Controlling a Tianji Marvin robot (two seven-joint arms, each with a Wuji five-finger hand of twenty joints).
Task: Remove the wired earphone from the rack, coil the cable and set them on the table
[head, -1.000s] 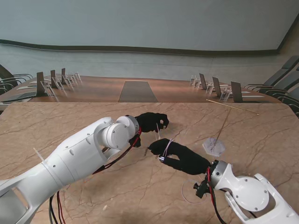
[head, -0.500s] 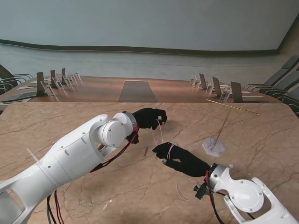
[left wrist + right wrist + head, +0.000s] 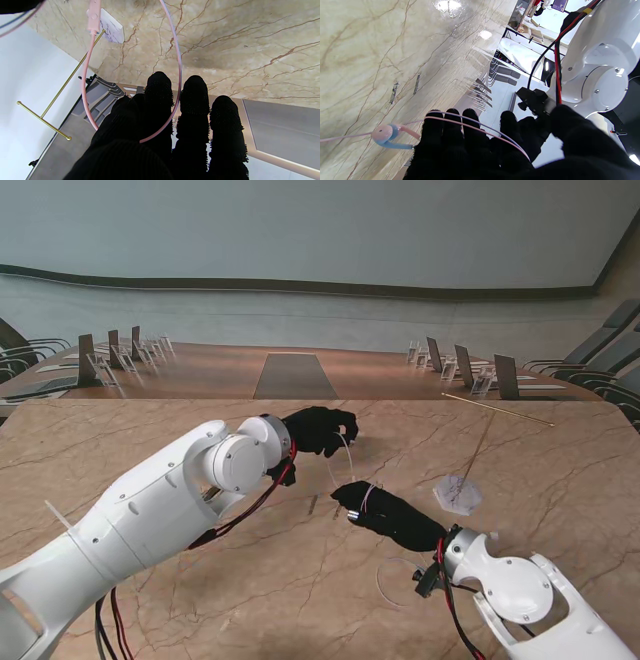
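Note:
The wired earphone's thin pink cable (image 3: 343, 457) runs between my two black-gloved hands above the marble table. My left hand (image 3: 320, 430) is shut on the cable, and in the left wrist view a pink loop (image 3: 178, 62) passes between its fingers (image 3: 160, 100), with the inline remote (image 3: 93, 15) hanging beyond. My right hand (image 3: 385, 515) is nearer to me, with the cable (image 3: 470, 124) wound across its fingers (image 3: 450, 140). A pink and blue earbud (image 3: 383, 135) dangles beside them. A slack loop of cable (image 3: 392, 580) lies on the table by my right wrist.
The rack's white marbled base (image 3: 458, 495) and thin gold rod (image 3: 497, 409) stand to the right of my hands; the same base (image 3: 111, 26) and gold bars (image 3: 62, 87) show in the left wrist view. Chairs and name stands line the far table.
My right hand has moved a little farther from me and to the left. The left hand has shifted slightly left, and the cable between them now arcs in a wider loop.

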